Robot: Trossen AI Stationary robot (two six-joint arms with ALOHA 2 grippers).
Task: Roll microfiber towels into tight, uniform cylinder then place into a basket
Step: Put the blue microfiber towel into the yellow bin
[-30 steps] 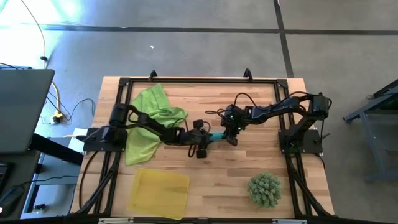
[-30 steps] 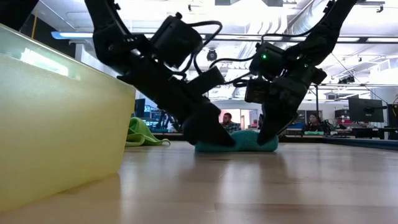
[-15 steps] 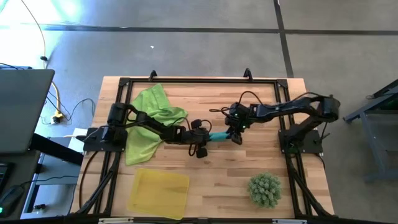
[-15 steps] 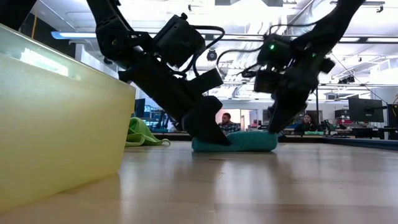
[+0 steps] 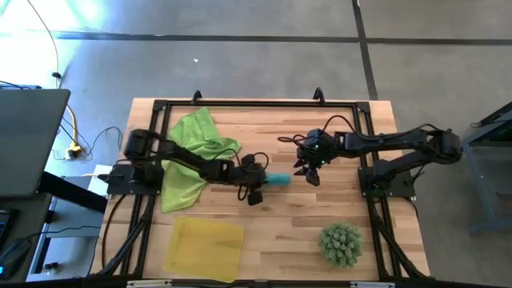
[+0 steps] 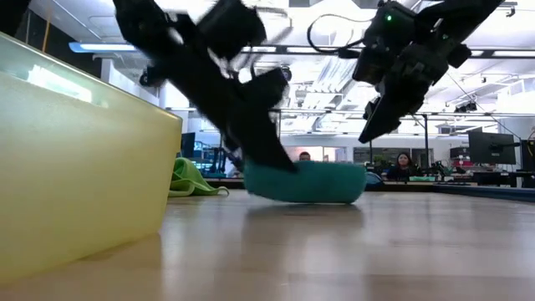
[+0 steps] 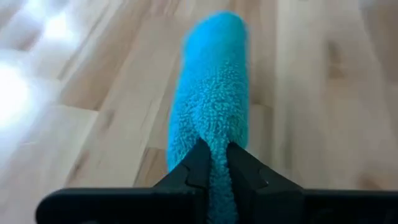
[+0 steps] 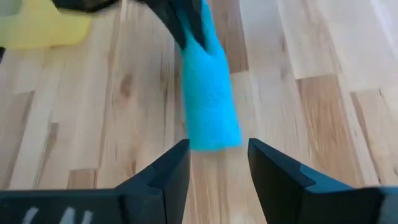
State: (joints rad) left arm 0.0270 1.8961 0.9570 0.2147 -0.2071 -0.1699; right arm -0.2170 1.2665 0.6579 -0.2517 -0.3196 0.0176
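Towel roll [image 6: 305,181] lifted, right end effector [image 5: 310,174] released.

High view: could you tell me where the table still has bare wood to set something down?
Free: the wood between the yellow basket and the spiky green ball, and the far strip beyond the right gripper. Crowded: the middle, where the left gripper holds the rolled blue towel, and the green towel on the left.

Looks like a robotics lab or open workshop: concrete floor [image 5: 240,64], a wooden table [image 5: 280,216] in a black frame, ceiling strip lights [image 6: 92,48], monitors [image 6: 489,147] and people seated at desks [image 6: 403,165] behind.
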